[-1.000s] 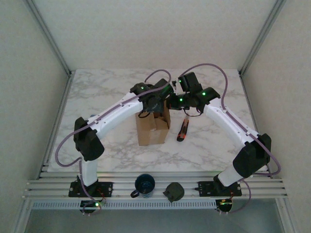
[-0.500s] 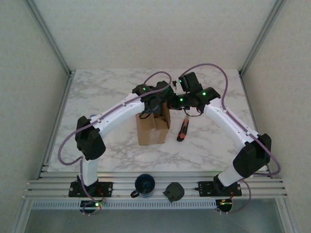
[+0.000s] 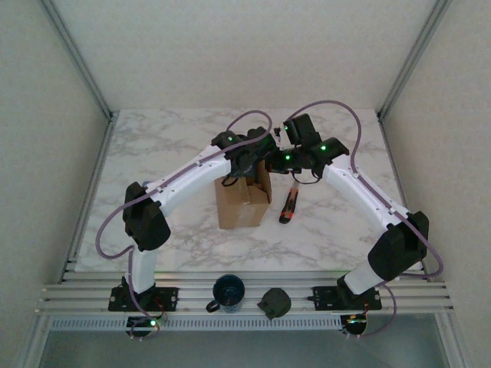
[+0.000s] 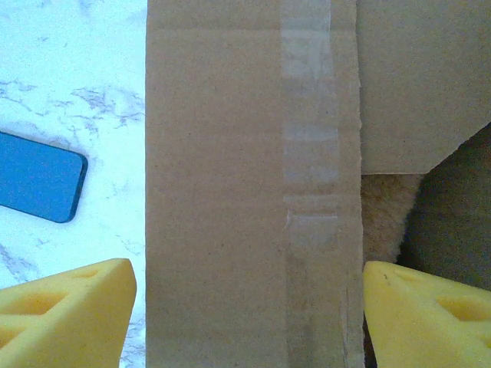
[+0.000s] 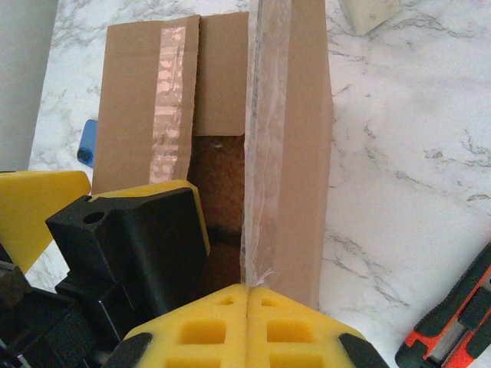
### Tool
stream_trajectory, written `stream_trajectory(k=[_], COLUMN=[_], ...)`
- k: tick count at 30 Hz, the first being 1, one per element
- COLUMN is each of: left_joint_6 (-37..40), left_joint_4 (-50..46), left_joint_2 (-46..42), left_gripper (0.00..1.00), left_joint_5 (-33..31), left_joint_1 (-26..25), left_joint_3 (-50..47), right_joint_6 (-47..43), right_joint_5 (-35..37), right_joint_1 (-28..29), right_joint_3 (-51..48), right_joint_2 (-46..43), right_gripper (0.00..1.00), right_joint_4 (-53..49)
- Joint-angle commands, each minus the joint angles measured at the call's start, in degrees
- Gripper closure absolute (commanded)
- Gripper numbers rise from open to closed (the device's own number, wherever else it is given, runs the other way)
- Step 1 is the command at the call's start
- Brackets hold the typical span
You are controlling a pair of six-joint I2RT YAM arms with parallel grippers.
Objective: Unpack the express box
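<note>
Pads of my right gripper (image 5: 247,303) are pressed together with no gap, their tips against the near end of the upright taped flap of the express box (image 5: 291,153). Whether any cardboard is pinched, I cannot tell. My left gripper (image 4: 245,318) stands wide, its yellow pads either side of the box's other taped flap, just beside its edges. Box stands mid-table, top open, with something brown and fuzzy (image 5: 221,180) inside. Orange-and-black knife (image 5: 449,333) lies on the marble just right of the box. Flat blue item (image 4: 38,176) lies beside the box, on the side away from the knife.
</note>
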Motion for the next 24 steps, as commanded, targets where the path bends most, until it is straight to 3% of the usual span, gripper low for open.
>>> stream_trajectory(k=[1,7,11,15,18,22,24], left_joint_6=[-0.9,0.0,1.3,1.9,1.9,1.4,1.2], left_joint_4=[-6.5,-5.0,-2.0,0.5,1.7,3.6,4.9], left_joint_2=[4.0,2.6,1.8,0.3,-1.1,-3.9,-5.6], left_gripper=[0.26,0.31,0.14,0.12,0.14,0.25,0.25], left_joint_5=[-2.9,-3.1,0.1,2.2,2.4,2.3,2.3], left_joint_1=[-1.1,-1.1,-1.2,-1.2,-1.0,-0.2,0.2], left_joint_3=[-3.0,-3.2,-4.6,-7.3,-10.0,-14.9,-17.4], right_joint_6=[-0.9,-0.2,1.3,2.5,2.9,3.2,3.2], right_joint_5=[-1.0,-2.5,-5.0,-5.3,-4.3,-2.0,-0.6], right_joint_1=[0.5,0.3,-0.1,-0.5,-0.7,-0.7,-0.6], right_joint_3=[0.1,-0.2,-1.4,-2.3,-2.4,-2.0,-1.2], right_joint_2=[-1.3,-2.0,-2.9,-3.3,-3.5,-4.3,-4.6], right_gripper=[1.0,1.0,1.0,1.0,1.0,1.0,0.9], right_joint_4=[-0.1,1.1,3.8,4.6,4.0,2.5,1.2])
